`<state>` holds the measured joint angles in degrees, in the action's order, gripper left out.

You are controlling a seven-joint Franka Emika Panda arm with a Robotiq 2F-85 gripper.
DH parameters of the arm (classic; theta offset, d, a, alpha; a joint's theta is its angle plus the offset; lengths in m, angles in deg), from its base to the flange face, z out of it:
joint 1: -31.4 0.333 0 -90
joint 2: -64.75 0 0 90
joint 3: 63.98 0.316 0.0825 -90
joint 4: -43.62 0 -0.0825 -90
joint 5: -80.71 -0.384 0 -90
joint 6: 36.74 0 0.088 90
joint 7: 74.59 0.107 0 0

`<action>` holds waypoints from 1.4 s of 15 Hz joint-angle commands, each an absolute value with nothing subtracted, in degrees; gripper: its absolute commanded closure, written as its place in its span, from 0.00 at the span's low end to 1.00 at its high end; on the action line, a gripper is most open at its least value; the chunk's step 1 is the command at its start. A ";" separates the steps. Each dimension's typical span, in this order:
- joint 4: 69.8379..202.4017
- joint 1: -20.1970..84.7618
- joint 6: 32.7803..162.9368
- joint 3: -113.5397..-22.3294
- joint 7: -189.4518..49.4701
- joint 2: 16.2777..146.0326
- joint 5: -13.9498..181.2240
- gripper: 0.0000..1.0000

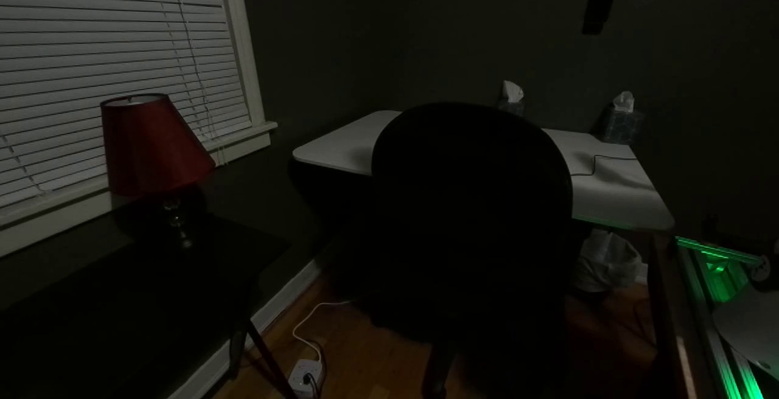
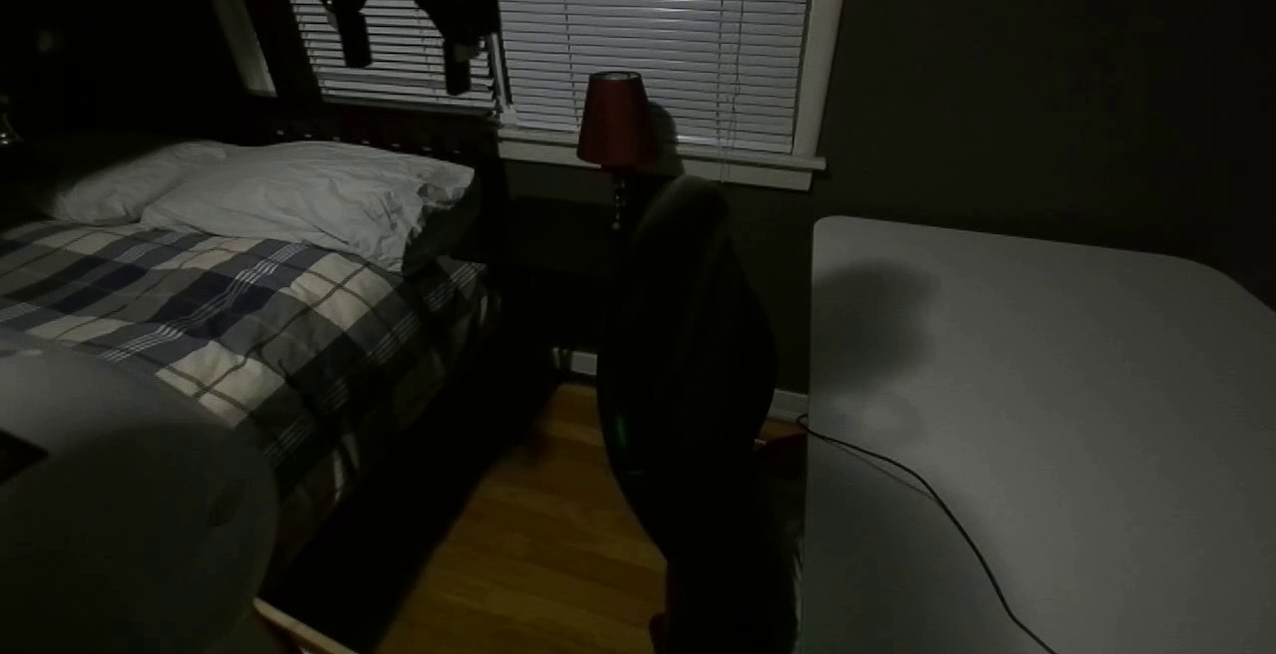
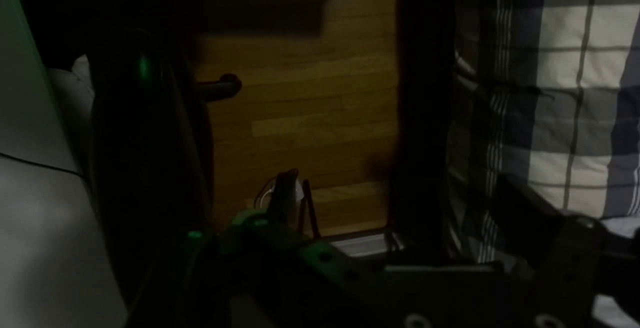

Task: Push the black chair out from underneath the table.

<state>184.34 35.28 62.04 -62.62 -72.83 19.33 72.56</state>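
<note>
The black chair point(image 1: 471, 216) stands upright at the edge of the pale table point(image 1: 338, 146), its rounded backrest hiding part of the tabletop. In another exterior view the chair point(image 2: 698, 365) is left of the table point(image 2: 1047, 365), backrest outside the edge; its seat is too dark to make out. In the wrist view the chair point(image 3: 150, 143) lies beside the table point(image 3: 45, 248), with one foot point(image 3: 220, 88) over the floor. My gripper point(image 2: 407, 71) hangs high and apart from the chair. Its fingers are spread with nothing between them, also in the wrist view point(image 3: 400, 183).
A red-shaded lamp point(image 1: 152, 149) stands on a dark side table point(image 1: 140, 271). A plaid bed point(image 2: 229, 315) with pillows point(image 2: 309, 195) is opposite the table. A wastebasket point(image 1: 605, 262), tissue box point(image 1: 624, 125), cable point(image 2: 947, 509) and power strip point(image 1: 304, 376) are nearby.
</note>
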 commanded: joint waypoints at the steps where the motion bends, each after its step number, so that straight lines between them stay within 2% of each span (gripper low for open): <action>1: 183.45 30.37 69.69 -63.75 -68.45 24.08 72.27 0.00; 10: 183.42 20.28 86.88 -66.50 -55.24 32.58 72.05 0.00; 21: 182.96 13.90 96.86 -66.91 -35.25 45.27 72.44 0.00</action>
<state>183.78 14.20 94.18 -66.74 -40.13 41.77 72.68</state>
